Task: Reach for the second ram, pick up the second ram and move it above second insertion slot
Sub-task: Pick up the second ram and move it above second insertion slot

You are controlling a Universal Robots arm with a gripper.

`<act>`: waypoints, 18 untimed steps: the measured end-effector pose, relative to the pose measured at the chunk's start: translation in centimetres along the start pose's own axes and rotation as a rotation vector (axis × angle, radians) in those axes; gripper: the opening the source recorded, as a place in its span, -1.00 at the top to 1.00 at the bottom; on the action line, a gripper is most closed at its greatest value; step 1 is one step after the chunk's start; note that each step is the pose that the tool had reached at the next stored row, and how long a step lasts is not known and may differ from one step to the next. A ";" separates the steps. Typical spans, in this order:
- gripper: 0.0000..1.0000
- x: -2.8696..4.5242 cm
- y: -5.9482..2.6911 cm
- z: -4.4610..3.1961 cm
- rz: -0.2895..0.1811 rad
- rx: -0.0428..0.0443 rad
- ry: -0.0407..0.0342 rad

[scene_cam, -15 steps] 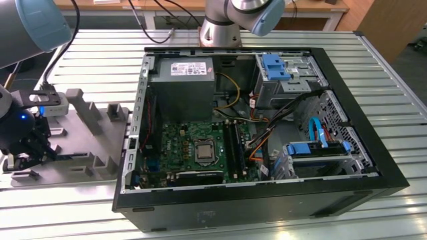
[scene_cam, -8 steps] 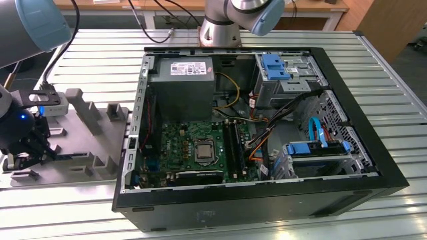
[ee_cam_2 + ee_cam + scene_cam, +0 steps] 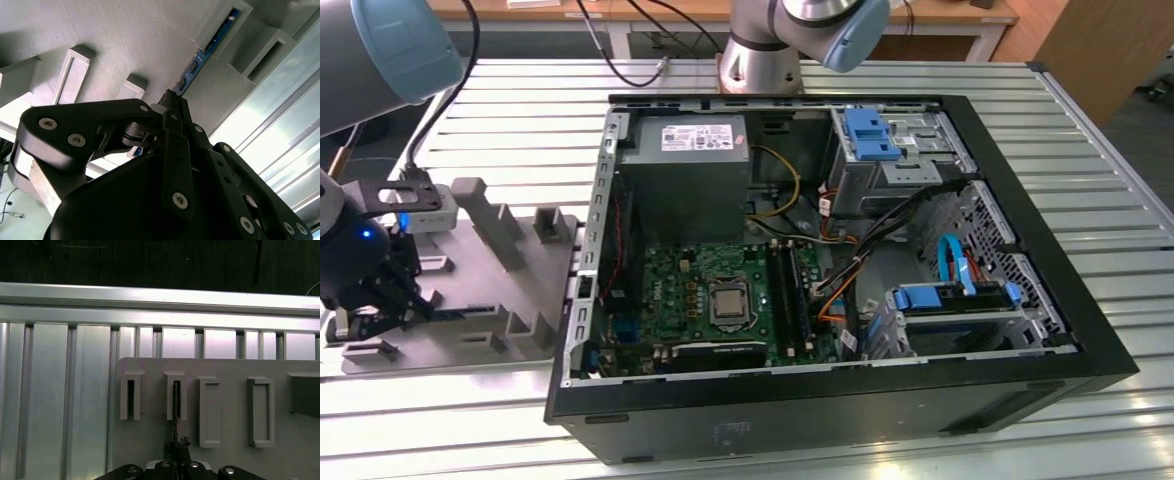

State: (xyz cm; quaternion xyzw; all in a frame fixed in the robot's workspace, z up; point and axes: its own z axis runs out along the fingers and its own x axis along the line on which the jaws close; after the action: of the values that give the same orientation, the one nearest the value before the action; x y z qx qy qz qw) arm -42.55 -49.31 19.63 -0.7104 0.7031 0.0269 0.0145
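Note:
The second ram [image 3: 176,405] is seen edge-on as a thin dark strip standing in a slot of the grey holder block [image 3: 230,460]. In the second wrist view the ram [image 3: 207,50] runs as a dark blue-green strip from the slot to my fingertips. My gripper [image 3: 170,100] is shut on its near end, and the stick is still seated in the holder. In the exterior view my gripper [image 3: 374,310] is low over the holder [image 3: 494,290] at the exterior view's left. The long black memory slots [image 3: 787,285] lie on the motherboard inside the open computer case [image 3: 587,300].
The holder has several raised slotted blocks [image 3: 209,412] beside the ram's slot. The ribbed metal table [image 3: 1107,250] carries everything. Inside the case are a power supply [image 3: 687,170], orange and blue cables [image 3: 954,265] and blue drive brackets [image 3: 867,130]. The arm's base [image 3: 761,50] stands behind the case.

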 end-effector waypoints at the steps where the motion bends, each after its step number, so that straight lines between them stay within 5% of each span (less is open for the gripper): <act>1: 0.73 0.00 0.00 0.00 0.000 0.0000 0.0000; 18: 0.73 -0.02 0.00 -0.29 0.008 0.0005 -0.0001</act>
State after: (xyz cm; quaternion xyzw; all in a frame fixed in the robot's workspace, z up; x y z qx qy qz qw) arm -42.54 -49.31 19.92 -0.7075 0.7060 0.0269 0.0147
